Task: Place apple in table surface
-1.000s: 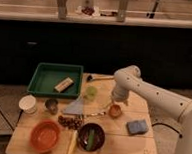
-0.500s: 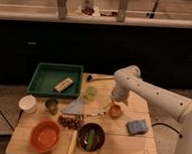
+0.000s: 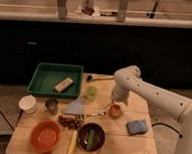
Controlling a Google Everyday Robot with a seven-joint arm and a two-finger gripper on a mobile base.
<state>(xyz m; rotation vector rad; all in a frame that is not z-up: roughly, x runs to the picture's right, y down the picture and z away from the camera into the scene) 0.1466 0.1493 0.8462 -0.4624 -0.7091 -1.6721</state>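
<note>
The apple (image 3: 115, 111), a small round orange-yellow fruit, is seen against the pale wooden table surface (image 3: 134, 144), right of centre. My gripper (image 3: 116, 105) hangs straight down from the white arm (image 3: 153, 96) and is right on top of the apple. I cannot tell whether the apple touches the tabletop.
A green tray (image 3: 56, 80) with a small tan block stands at the back left. A green cup (image 3: 90, 92), a grey cloth (image 3: 75, 108), a white cup (image 3: 27, 103), a metal cup (image 3: 51, 105), an orange-red bowl (image 3: 45, 135), a dark bowl (image 3: 90, 136) and a blue sponge (image 3: 136, 126) lie around.
</note>
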